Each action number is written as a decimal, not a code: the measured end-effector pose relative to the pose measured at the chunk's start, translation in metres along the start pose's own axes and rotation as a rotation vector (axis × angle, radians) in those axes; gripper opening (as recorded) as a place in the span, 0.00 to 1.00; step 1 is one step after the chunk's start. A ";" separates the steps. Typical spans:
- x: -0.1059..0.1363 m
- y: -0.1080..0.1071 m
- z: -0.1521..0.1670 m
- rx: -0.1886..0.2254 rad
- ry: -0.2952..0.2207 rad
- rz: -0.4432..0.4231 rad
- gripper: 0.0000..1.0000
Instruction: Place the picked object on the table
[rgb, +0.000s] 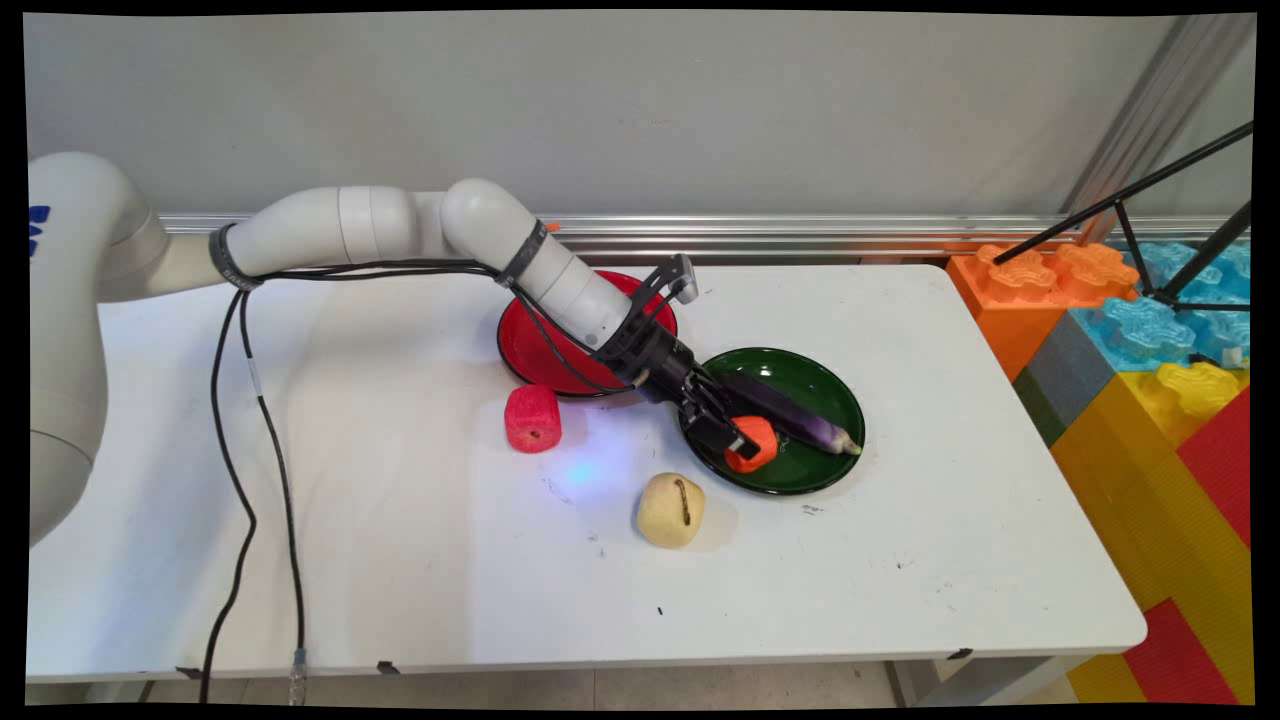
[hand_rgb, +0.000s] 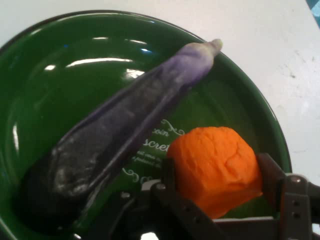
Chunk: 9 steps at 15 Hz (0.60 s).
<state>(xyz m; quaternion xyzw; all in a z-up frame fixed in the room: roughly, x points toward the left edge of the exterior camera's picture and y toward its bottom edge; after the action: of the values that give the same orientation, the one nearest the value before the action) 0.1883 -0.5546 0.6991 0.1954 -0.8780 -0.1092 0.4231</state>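
Pincer (rgb: 748, 441) clamped on orange chunk (hand_rgb: 216, 167) low over green plate (rgb: 838, 400), just beside the purple eggplant (hand_rgb: 120, 140). Risk: chunk may slip or nudge the eggplant, given close quarters.

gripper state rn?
Gripper: closed on the orange piece, over the green plate beside the eggplant.
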 end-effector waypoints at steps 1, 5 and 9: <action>0.002 -0.001 -0.003 0.000 0.006 0.002 0.00; 0.013 -0.003 -0.021 0.000 0.041 0.013 0.00; 0.023 -0.001 -0.042 -0.009 0.071 0.022 0.00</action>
<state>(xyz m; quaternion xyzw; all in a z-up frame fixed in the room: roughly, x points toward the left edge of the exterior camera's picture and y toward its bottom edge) 0.2084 -0.5666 0.7404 0.1877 -0.8640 -0.1016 0.4561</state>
